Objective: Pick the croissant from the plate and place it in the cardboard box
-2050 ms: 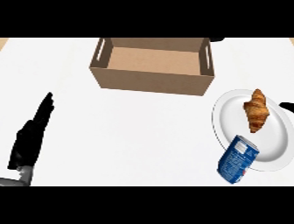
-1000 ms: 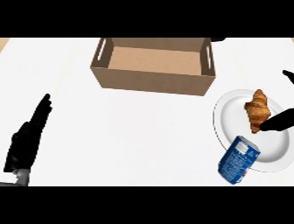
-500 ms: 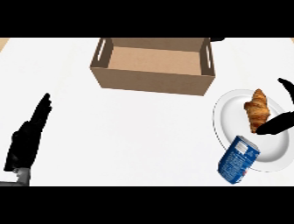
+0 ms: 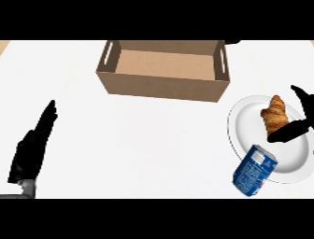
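Croissant (image 4: pixel 275 113) lies on the white plate (image 4: pixel 246 140) near the right edge of the white surface (image 4: pixel 146 140), its length running toward the far edge. Beside it the right hand (image 4: pixel 310 116) comes in from the right edge with its fingers (image 4: pixel 303 99) spread open, holding nothing; the thumb (image 4: pixel 287 130) reaches across the plate to just beside the croissant's near end, though contact cannot be told. A blue can (image 4: pixel 254 170) lies over the plate's near rim. The open cardboard box (image 4: pixel 165 70) stands at the far edge, near the middle, well apart from the plate. The left hand (image 4: pixel 32 147) rests near the left near corner, fingers straight and open
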Controlling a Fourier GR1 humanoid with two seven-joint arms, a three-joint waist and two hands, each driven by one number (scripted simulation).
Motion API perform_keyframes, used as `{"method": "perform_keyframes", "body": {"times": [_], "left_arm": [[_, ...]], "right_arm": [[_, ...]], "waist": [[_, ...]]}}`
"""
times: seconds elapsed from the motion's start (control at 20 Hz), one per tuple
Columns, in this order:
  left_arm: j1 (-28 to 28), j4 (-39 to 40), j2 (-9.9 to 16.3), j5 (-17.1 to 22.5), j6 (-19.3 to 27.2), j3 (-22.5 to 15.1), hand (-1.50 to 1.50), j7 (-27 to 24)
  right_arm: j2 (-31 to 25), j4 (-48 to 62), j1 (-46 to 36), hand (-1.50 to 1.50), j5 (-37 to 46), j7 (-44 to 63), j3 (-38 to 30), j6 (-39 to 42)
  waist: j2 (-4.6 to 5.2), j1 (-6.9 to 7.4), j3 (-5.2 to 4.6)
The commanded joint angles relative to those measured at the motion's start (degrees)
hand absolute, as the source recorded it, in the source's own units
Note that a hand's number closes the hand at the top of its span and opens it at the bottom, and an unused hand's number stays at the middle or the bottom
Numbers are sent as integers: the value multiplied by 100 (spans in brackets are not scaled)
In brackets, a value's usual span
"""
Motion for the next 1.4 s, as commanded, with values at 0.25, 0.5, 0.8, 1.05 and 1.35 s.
{"method": "perform_keyframes", "body": {"times": [0.25, 0.5, 0.8, 1.05, 1.35], "left_arm": [[76, 37, -302, -232, -300, 227, 0, -158], [-100, 22, -489, -502, -233, 219, 0, 76], [-87, 400, -315, -258, -684, 674, 0, -331], [95, -467, -510, -538, -590, 473, 0, 274], [-111, -182, -459, -460, -690, 624, 0, 217]], "right_arm": [[564, 265, -44, -150, 633, -262, -333, 13], [645, 914, -252, -150, 752, -790, -617, 21], [876, 971, -123, -150, 1109, -886, -479, 20], [884, 1133, -225, 150, 981, -974, -852, 244], [655, 1018, -224, 150, 1905, -1057, -599, -544]], "waist": [[0, -5, 1], [4, 2, 2], [3, -7, 1], [-1, 7, 2], [5, 16, 3]]}}
